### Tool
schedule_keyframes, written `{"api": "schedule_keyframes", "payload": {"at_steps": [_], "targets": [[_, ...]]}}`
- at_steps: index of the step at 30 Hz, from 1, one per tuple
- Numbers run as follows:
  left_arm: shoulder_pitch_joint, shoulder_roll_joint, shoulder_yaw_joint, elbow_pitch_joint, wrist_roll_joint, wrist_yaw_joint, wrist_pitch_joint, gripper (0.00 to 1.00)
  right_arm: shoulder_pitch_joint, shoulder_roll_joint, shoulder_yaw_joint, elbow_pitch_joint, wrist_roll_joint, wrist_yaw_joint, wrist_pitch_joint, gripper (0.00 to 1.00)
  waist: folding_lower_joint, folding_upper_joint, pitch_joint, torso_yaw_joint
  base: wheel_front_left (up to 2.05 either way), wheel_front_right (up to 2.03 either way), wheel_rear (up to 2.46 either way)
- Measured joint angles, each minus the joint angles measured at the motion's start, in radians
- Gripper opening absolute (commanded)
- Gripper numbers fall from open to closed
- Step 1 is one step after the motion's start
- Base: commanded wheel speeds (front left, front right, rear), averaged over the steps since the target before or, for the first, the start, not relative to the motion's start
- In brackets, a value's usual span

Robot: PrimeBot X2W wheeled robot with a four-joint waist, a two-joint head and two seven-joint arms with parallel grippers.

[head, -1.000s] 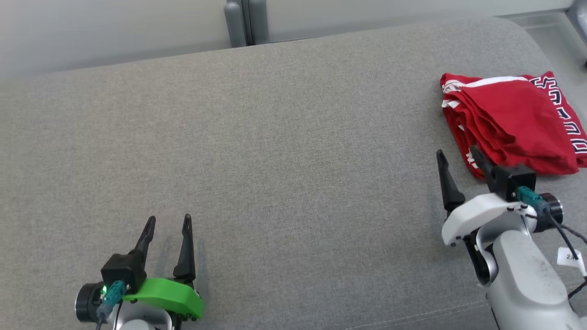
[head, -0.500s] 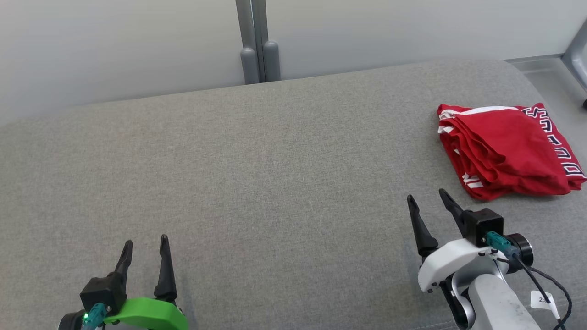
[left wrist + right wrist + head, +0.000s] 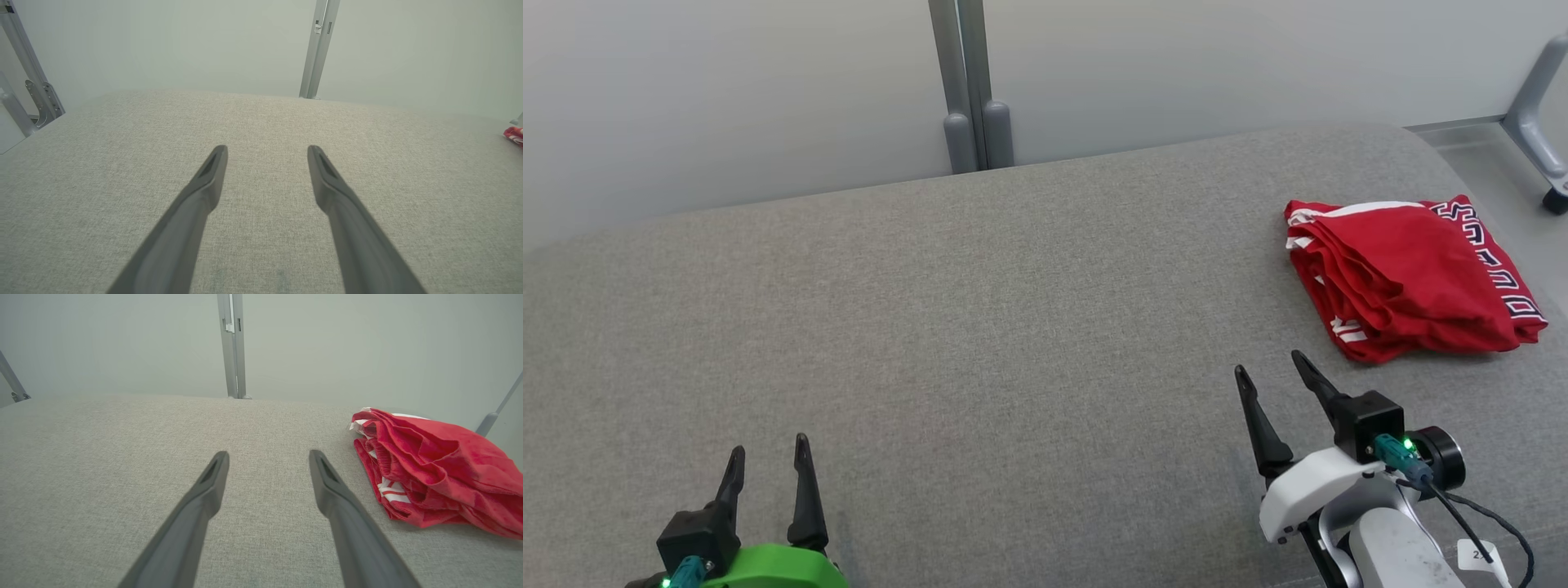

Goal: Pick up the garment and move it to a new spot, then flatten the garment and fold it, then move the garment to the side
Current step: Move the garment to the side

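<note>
1. Nearest to me, at the lower left, my left claw (image 3: 769,445) has its two long dark fingers spread apart and holds nothing. It hangs just over bare cloth, well away from the work, which I judge keeps it out of the other arm's way.
2. Across at the lower right, my right claw (image 3: 1269,364) is likewise spread wide and empty. Its fingers point toward the garment's near edge without touching it, and a strip of cushion shows between.
3. Under both lies the broad grey woven upholstered cushion (image 3: 1013,327), flat and soft, a fair surface for spreading cloth.
4. Further out on the right, near the cushion's rounded end, rests the red fabric garment (image 3: 1405,278) with white stripes and dark lettering along one edge. It is folded into a compact stack of layers and touches nothing but the cushion. Since it lies so far to the side, I take it as already folded and put aside, so the task looks finished or nearly so. Spread fingers clear of it fit that reading.
5. Farthest off, a grey metal post (image 3: 968,82) rises against the pale wall (image 3: 727,98) behind the cushion. A grey metal frame leg (image 3: 1531,90) stands beyond the cushion's right end.
</note>
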Motion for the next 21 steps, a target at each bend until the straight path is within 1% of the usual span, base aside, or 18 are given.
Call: {"api": "schedule_keyframes", "payload": {"at_steps": [11,12,21], "targets": [[0.017,0.0,0.009,0.0,0.0,-0.009,0.0,1.0,0.036,0.001,-0.006,-0.036,0.01,0.0,0.0,1.0,0.0,0.0,-0.009,0.003,0.0,0.0,0.0],[0.018,0.0,0.008,-0.001,0.001,-0.015,0.0,1.0,0.037,0.001,-0.01,-0.04,0.01,0.0,0.0,1.0,0.0,0.0,-0.009,0.005,0.0,0.0,0.0],[0.02,0.0,0.007,0.002,0.003,-0.027,0.0,1.0,0.038,0.001,-0.022,-0.043,0.003,0.0,0.0,1.0,0.0,0.0,-0.009,0.011,0.0,0.0,0.0]]}}
